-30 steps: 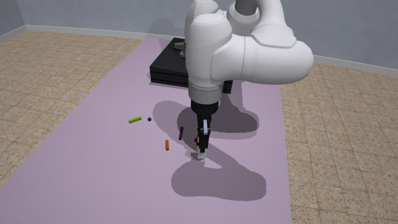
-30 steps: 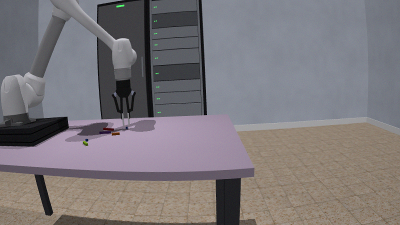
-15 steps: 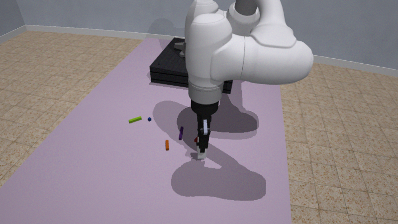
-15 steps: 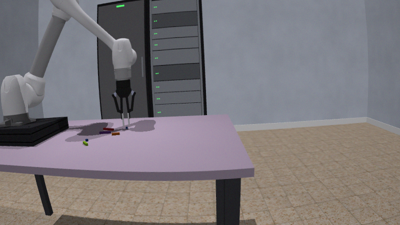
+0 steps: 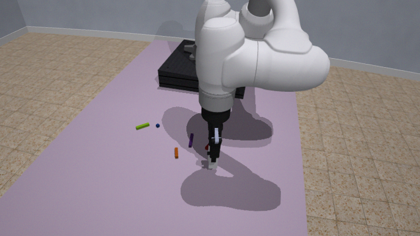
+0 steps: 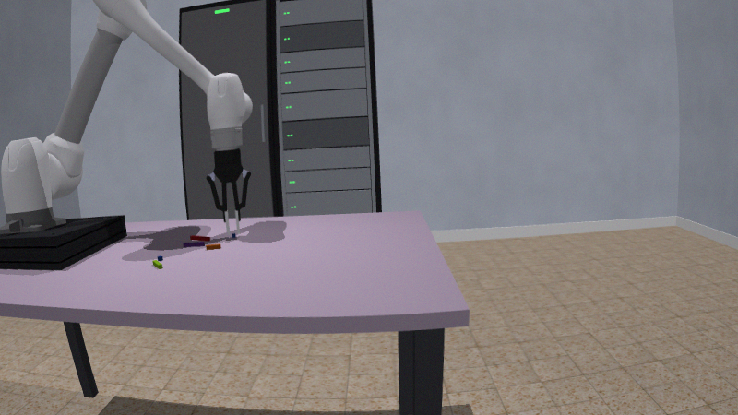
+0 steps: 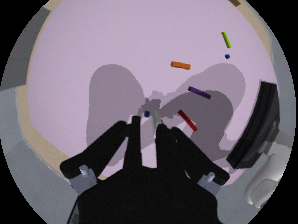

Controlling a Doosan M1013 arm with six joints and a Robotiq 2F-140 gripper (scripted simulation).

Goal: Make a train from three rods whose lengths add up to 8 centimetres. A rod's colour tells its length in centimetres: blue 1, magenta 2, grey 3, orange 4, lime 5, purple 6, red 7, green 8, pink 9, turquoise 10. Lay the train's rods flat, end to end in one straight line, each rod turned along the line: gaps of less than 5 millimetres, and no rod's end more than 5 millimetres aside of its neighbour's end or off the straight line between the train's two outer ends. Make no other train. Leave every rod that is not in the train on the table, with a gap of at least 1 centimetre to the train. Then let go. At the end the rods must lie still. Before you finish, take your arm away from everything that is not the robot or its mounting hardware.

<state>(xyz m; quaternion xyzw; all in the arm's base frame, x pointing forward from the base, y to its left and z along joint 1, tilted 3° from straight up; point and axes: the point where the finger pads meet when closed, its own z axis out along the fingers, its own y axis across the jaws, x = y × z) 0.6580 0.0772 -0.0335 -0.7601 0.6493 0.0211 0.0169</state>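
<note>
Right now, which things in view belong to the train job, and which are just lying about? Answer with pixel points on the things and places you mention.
For the train (1 + 1 + 6):
- blue rod by the tool [image 6: 233,235] [image 7: 147,114]
- blue rod near the lime one [image 5: 157,125] [image 6: 160,257] [image 7: 227,56]
- purple rod [image 5: 190,140] [image 6: 194,244] [image 7: 199,93]

Lying about:
- orange rod [image 5: 176,152] [image 6: 213,246] [image 7: 180,65]
- lime rod [image 5: 142,126] [image 6: 157,264] [image 7: 226,40]
- red rod [image 5: 206,146] [image 6: 200,238] [image 7: 187,120]
</note>
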